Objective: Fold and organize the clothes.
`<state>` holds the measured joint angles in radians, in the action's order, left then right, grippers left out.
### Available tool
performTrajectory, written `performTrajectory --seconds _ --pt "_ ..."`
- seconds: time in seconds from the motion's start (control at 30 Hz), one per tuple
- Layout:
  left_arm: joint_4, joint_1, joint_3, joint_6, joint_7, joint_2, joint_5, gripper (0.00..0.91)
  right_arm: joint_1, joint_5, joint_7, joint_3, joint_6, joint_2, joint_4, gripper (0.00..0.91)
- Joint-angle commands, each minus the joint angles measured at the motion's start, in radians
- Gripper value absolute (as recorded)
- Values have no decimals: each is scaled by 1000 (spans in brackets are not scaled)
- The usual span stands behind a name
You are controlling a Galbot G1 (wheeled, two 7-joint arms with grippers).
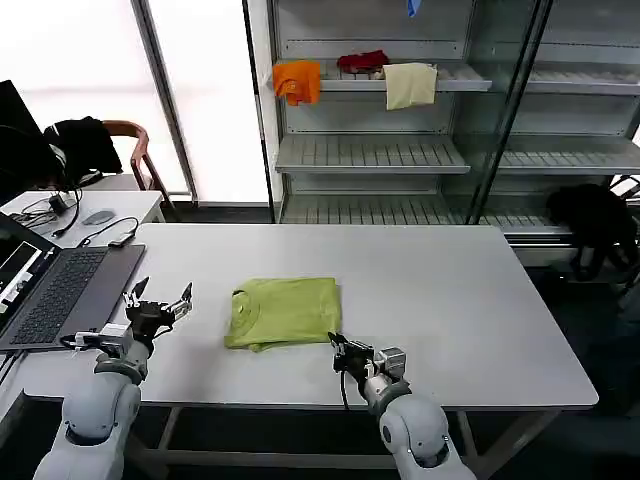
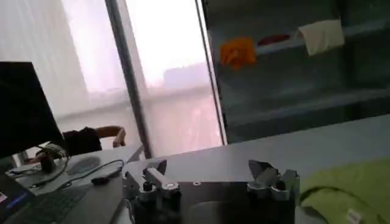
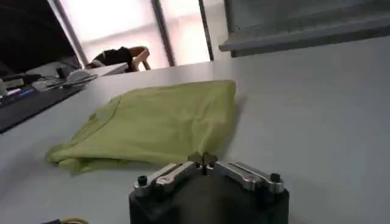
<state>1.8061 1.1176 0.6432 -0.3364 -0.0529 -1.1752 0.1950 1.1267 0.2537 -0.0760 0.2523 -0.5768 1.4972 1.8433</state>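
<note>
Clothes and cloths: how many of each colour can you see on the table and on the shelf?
Yellow-green T-shirt, folded on the table: 1
Orange cloth on the shelf: 1
Red cloth on the shelf: 1
Cream cloth on the shelf: 1
Total: 4

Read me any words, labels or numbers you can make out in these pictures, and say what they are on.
No text can be read.
T-shirt: folded, plain side up, no lettering showing; a small tag at its collar is too blurred to read.
Laptop: key and screen markings are too small to read.
</note>
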Motion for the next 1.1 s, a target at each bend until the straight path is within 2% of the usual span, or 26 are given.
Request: performTrajectory --seconds 0.03,0.33,0.67,0.93,0.97,1.0,1.1 --pt "8 28 36 8 -2 9 14 907 39 5 4 9 -3 -27 69 0" --pt "16 60 47 22 -4 7 14 907 141 2 -36 64 -2 -84 157 0" --pt "26 77 43 24 -7 -5 14 907 242 -3 -84 131 -1 -91 221 0" --pt "30 94 41 40 -8 -10 17 907 280 -8 -96 150 2 -95 237 0" --pt "30 97 42 42 -8 -9 20 907 283 -12 -96 150 2 -95 237 131" --pt "31 100 42 42 -9 -9 23 907 284 -17 -99 152 4 -93 236 907" --pt "34 107 45 44 -9 -7 29 907 282 -24 -98 156 23 -88 232 907"
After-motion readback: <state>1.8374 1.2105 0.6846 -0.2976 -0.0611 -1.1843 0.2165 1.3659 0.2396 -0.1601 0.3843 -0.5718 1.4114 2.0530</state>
